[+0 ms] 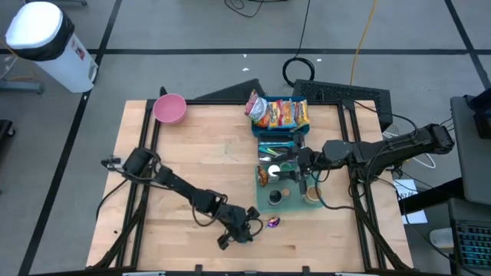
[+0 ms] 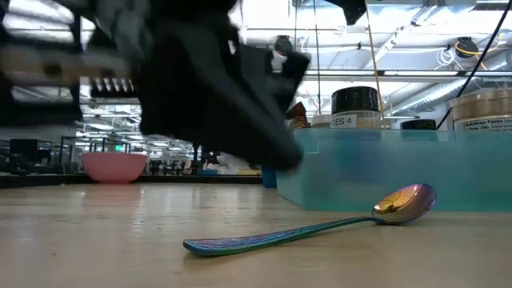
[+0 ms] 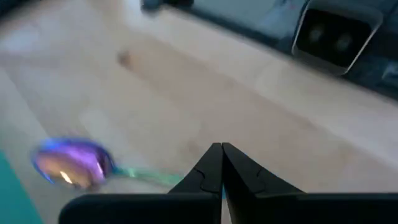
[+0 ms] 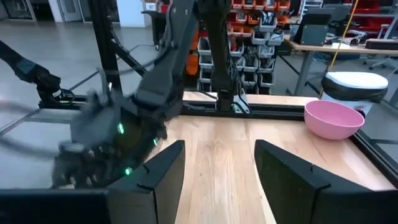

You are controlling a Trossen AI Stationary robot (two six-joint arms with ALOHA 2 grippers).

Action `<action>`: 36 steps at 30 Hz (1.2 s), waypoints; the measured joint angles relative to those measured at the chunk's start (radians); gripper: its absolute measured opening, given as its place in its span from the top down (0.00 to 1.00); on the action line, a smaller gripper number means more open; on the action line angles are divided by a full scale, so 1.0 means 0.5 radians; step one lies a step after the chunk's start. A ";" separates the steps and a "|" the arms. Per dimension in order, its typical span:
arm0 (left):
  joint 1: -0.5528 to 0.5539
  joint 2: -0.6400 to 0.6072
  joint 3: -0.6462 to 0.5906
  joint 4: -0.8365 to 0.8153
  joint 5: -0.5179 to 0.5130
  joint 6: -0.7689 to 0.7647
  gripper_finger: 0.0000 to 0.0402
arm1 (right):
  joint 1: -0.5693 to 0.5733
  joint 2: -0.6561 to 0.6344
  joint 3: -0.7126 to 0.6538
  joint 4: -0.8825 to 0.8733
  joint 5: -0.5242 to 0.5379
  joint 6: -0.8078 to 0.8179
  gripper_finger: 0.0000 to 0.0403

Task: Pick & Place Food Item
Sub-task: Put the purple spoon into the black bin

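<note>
An iridescent spoon (image 1: pixel 272 222) lies flat on the wooden table near its front edge; in the low view (image 2: pixel 320 224) its bowl end is beside the teal tray (image 2: pixel 360 164). My left gripper (image 1: pixel 252 228) is shut just left of the spoon; in the left wrist view (image 3: pixel 221 155) the spoon's handle runs behind the fingertips. I cannot see it touching the spoon. My right gripper (image 1: pixel 295 161) is open and empty above the teal tray (image 1: pixel 263 201); its fingers stand wide apart in the right wrist view (image 4: pixel 217 180). Snack packets (image 1: pixel 278 113) lie at the table's far edge.
A pink bowl (image 1: pixel 169 108) stands at the table's far left corner. The teal tray holds several round containers (image 1: pixel 311 195) and small items. My left arm (image 4: pixel 124 137) shows blurred in the right wrist view. Bare wood lies between the bowl and the left arm.
</note>
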 joint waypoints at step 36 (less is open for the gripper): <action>-0.082 -0.183 0.059 -1.479 -0.116 -0.833 0.99 | 0.008 -0.001 0.000 -0.013 -0.002 0.014 0.54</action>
